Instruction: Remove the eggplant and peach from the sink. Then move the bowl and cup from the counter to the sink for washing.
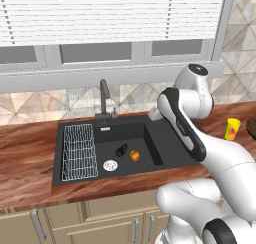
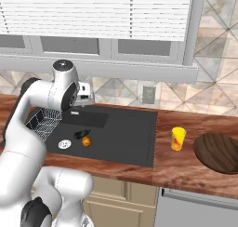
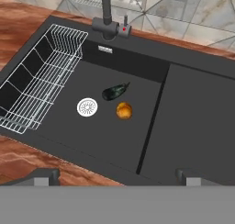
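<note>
The dark eggplant (image 3: 114, 91) lies on the floor of the black sink (image 3: 197, 117), and the round orange peach (image 3: 124, 110) rests just beside it. My gripper (image 3: 118, 177) hangs high above the basin, open, its two tips wide apart with nothing between them. From the base views, the eggplant (image 1: 121, 150) and peach (image 1: 134, 155) sit near the basin's middle. A yellow cup (image 2: 177, 138) stands on the wooden counter right of the sink. The brown wood-grain bowl (image 2: 218, 151) sits farther right, and the frame edge cuts it off.
A wire rack (image 3: 41, 85) fills the sink's left side, with the silver drain (image 3: 87, 107) beside it. The dark faucet (image 3: 106, 12) rises at the sink's back edge. The flat drainboard lies on the right, then wooden counter (image 2: 186, 170). A tiled wall and a window stand behind.
</note>
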### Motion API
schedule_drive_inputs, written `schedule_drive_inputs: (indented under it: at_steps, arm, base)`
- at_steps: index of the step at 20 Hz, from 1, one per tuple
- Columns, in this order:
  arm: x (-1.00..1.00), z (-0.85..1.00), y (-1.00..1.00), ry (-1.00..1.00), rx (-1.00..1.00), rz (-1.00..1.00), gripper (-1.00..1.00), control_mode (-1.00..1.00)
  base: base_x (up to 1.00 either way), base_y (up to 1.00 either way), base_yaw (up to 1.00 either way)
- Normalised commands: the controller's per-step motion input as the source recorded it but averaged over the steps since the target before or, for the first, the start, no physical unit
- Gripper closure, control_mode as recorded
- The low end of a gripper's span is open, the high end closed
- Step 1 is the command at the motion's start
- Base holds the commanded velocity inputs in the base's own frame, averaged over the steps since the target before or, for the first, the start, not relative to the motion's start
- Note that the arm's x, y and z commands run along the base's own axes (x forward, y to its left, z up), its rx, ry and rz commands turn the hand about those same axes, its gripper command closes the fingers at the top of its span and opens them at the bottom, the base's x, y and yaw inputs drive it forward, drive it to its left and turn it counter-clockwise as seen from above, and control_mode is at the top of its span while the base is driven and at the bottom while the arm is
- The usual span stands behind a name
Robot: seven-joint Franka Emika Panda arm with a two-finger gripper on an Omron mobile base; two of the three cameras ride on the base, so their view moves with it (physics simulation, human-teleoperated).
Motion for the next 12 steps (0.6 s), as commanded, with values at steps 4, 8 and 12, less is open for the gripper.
schedule_drive_inputs:
  at_steps: [4, 8, 12]
  arm:
    - [0.06, -0.15, 0.06, 0.00, 0.01, 0.00, -1.00, -1.00]
    - [0.05, -0.13, 0.05, 0.00, 0.00, 0.00, -1.00, -1.00]
    - [0.06, -0.15, 0.06, 0.00, 0.00, 0.00, -1.00, -1.00]
  base:
    - [0.00, 0.00, 0.00]
    - [0.00, 0.00, 0.00]
    - [0.00, 0.00, 0.00]
